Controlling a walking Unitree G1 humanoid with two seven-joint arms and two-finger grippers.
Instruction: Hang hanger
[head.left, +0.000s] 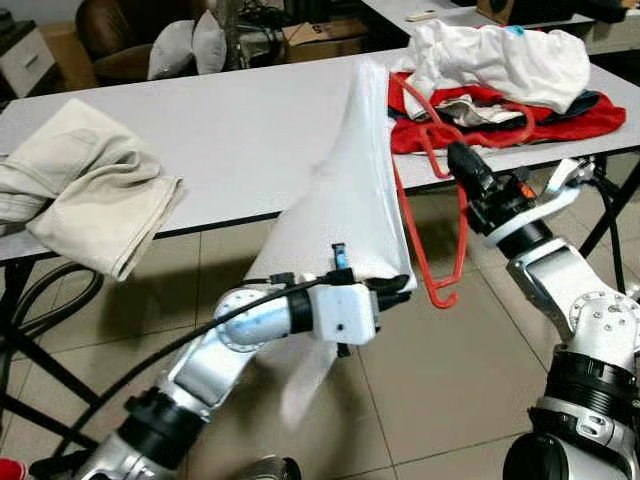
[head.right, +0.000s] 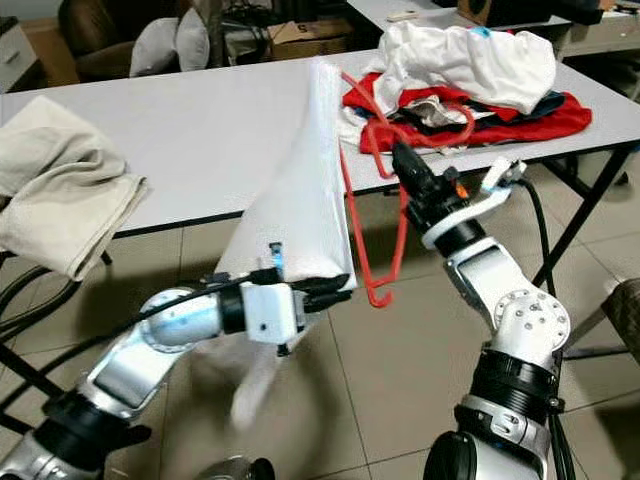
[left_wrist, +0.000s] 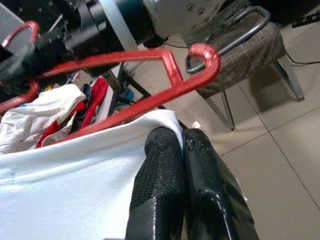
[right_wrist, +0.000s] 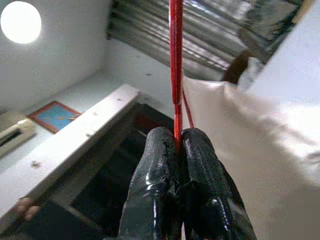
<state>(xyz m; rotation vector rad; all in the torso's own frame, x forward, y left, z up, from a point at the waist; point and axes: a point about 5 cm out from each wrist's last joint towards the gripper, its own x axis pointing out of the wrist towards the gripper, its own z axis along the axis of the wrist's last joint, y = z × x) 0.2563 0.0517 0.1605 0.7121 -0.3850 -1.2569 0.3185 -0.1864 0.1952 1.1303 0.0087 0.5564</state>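
Left hand (head.left: 400, 284) pinching white garment (head.left: 345, 200), right hand (head.right: 400, 160) pinching half-hidden red hanger (head.left: 440, 265).

Head cameras look down over both arms at the white table (head.left: 230, 130); wrist cameras sit close, sharing the red hanger (left_wrist: 150, 100).

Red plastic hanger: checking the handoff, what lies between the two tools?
In the left eye view, the white cloth and the red plastic hanger span between left tool and right tool.
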